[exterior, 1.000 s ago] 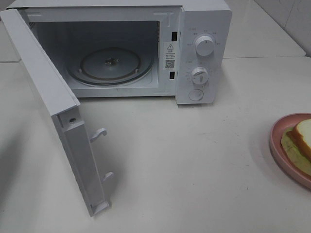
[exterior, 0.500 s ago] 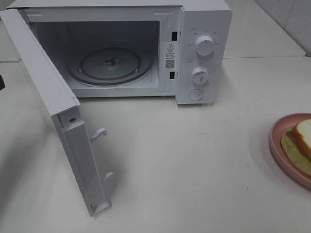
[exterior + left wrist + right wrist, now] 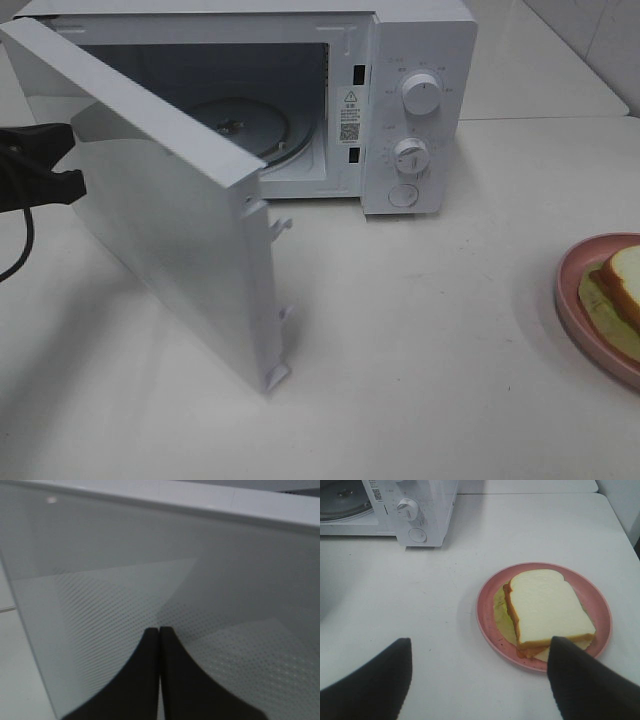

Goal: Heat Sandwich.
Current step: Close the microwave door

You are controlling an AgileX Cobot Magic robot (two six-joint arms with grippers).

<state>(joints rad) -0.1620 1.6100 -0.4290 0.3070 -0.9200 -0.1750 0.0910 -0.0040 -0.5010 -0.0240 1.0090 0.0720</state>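
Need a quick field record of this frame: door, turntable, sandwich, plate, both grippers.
microwave door: partly open, angled across the cavity opening
turntable: bare where visible, partly hidden by the door
sandwich: on the plate, outside the microwave, to its right
plate: pink, on the table
left gripper: fingers together, at the door's outer face
right gripper: fingers apart, holding nothing, near the plate
step status: sandwich not yet in the microwave
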